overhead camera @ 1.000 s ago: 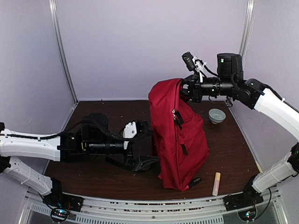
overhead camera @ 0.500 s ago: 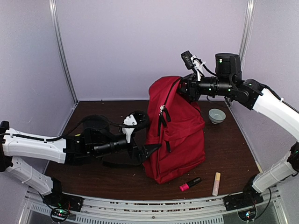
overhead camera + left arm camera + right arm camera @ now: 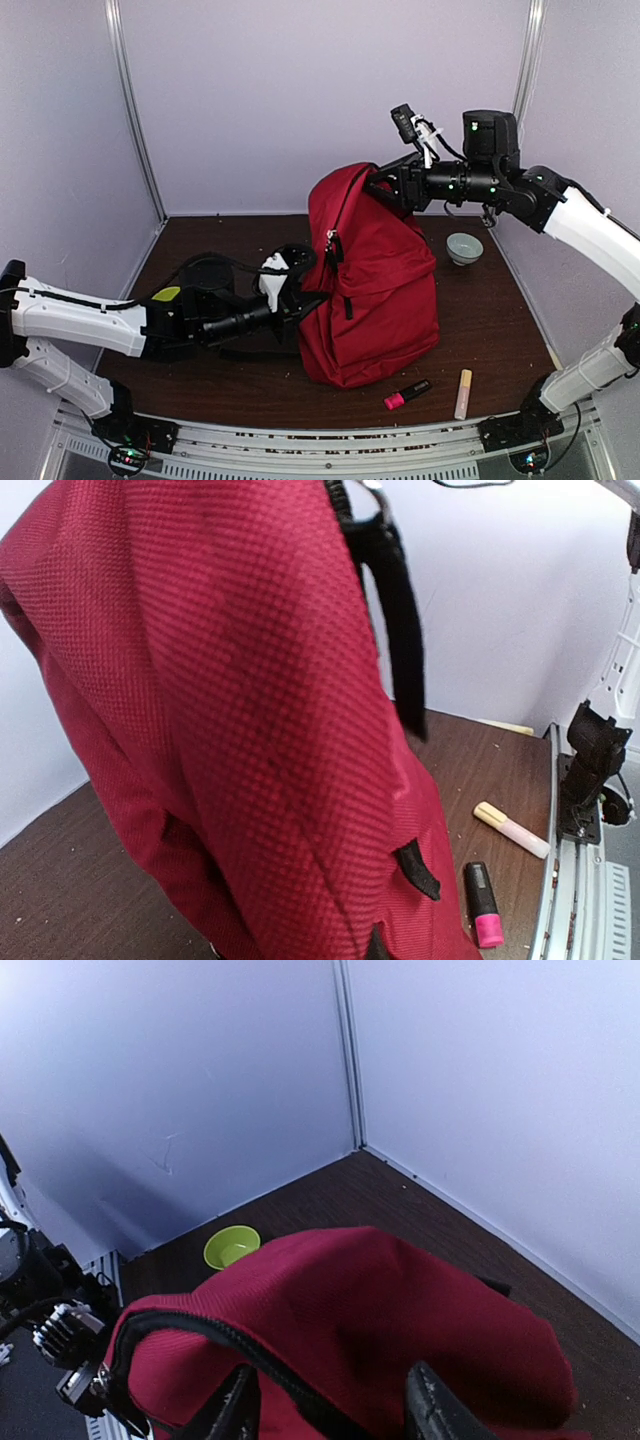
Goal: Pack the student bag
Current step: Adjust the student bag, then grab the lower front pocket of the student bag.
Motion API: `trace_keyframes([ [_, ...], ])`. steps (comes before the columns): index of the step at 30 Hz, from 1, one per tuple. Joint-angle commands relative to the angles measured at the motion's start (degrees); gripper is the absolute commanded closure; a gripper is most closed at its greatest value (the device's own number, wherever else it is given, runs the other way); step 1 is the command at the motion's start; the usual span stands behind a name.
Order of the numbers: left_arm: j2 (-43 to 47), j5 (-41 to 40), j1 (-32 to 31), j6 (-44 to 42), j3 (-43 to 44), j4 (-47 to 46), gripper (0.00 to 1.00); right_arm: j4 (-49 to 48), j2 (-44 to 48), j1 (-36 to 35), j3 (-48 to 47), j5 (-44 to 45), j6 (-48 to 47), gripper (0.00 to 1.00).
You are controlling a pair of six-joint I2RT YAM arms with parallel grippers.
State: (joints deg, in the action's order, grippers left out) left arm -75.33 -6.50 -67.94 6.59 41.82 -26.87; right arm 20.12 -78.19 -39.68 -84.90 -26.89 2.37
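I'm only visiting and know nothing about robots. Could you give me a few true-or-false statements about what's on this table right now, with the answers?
1. The red backpack stands upright on the table. True.
2. A pink highlighter lies on the table in front of the backpack. True.
3. The green bowl sits inside the backpack. False: it sits on the table, apart from the backpack, on its left in the top view.
4. The right gripper is down at the backpack's base. False: it is up at the backpack's top edge.
5. The cream marker leans against the grey bowl. False: it lies flat near the front edge, beside the pink highlighter and well apart from that bowl.
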Motion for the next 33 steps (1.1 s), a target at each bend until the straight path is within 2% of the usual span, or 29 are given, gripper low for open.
trace_keyframes([
  [1, 2.8, -4.05, -0.22, 4.83, -1.02, -12.12, 1.0, 4.52, 5.15, 0.36, 0.87, 7.57, 2.27, 0.47],
  [4, 2.91, -5.17, -0.26, 3.48, -0.47, -12.33, 1.0, 5.73, 9.92, 0.43, 4.48, 12.36, 2.92, 0.43],
  [6, 2.98, -6.3, -0.25, 2.47, -0.19, -12.25, 1.0, 5.96, 13.08, 0.39, 7.07, 13.01, 4.82, 0.45],
  [8, 3.23, -6.92, -0.26, 1.43, 0.07, -12.28, 1.0, 3.84, 16.4, -0.16, 11.55, 11.02, 9.06, 0.58],
  [10, 3.22, -7.03, -0.26, 0.6, 0.65, -11.6, 1.0, -3.37, 19.49, -3.26, 21.11, 7.67, 14.51, 0.71],
  [13, 2.32, -5.95, -0.26, -0.77, 2.04, -10.01, 1.0, -17.17, 20.76, -11.8, 32.15, 4.21, 18.69, 0.74],
  [14, 1.99, -5.5, -0.26, -1.4, 2.57, -9.62, 1.0, -18.66, 19.76, -14.05, 33.6, 4.59, 19.11, 0.74],
  [18, 1.2, -4.84, -0.43, -3.55, 4.54, -6.94, 1.0, -22.66, 14.95, -16.39, 34.2, 6.18, 21.7, 0.74],
  [22, 1.11, -5.12, -0.47, -5.06, 5.6, -4.89, 1.0, -20.81, 9.55, -16.44, 30.39, 10.34, 18.37, 0.73],
  [31, 1.21, -5.63, -0.61, -5.95, 5.65, -3.76, 1.0, -22.83, 3.83, -16.43, 28.17, 6.7, 18.78, 0.74],
  [33, 0.99, -5.49, -0.61, -6.16, 5.89, -3.63, 1.0, -23.42, 3.09, -16.42, 27.88, 6.31, 19.36, 0.79],
])
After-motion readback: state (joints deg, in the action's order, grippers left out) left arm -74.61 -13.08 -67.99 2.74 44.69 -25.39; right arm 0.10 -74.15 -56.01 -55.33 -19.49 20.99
